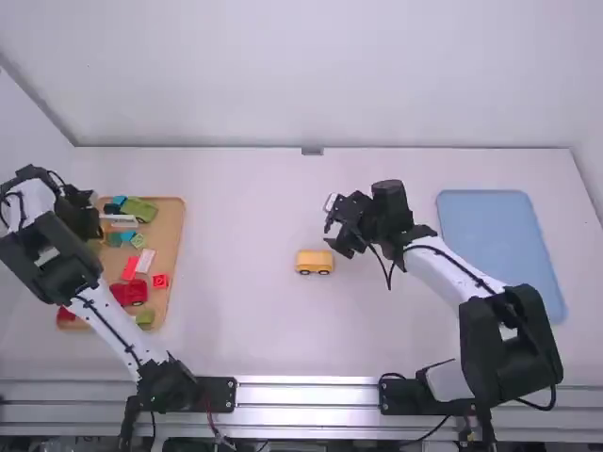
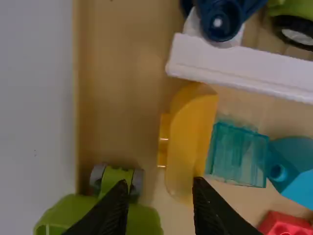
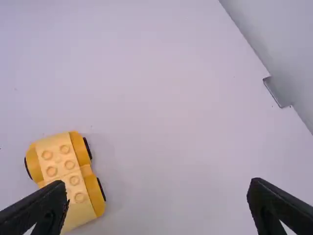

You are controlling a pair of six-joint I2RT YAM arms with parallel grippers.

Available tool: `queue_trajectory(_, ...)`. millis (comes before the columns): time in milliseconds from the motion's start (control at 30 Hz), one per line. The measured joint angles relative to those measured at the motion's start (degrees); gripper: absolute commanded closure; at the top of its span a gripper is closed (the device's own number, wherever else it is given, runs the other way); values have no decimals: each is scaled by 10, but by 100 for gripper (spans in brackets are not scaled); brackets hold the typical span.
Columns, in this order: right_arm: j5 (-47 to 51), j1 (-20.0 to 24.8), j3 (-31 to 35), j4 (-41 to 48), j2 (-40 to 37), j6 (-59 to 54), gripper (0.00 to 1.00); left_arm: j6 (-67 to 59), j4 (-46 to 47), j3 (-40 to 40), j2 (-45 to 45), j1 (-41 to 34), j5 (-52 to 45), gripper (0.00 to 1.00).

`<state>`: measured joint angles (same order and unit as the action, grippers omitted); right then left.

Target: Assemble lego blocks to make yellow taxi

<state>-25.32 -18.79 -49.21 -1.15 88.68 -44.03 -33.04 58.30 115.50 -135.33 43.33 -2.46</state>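
One yellow car base, round studs on top, black wheels, left fingers apart, right fingers wide apart

The high camera, above and behind, faces forward and down; the left wrist's, close above, shares its rectangular tan tray; the right wrist's, angled down from farther off, shares the yellow plastic wheeled car.

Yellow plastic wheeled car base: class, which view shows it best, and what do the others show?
The right wrist view: the car base is large there, its studs distinct. The high view shows it small, with two wheels. The left wrist view looks into the tan tray.
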Motion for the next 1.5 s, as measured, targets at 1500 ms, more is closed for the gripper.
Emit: queue_trajectory(1500, 0, 0, 0, 0, 0, 15, 2, -45, -99, -80, 0, 0, -14, 62)
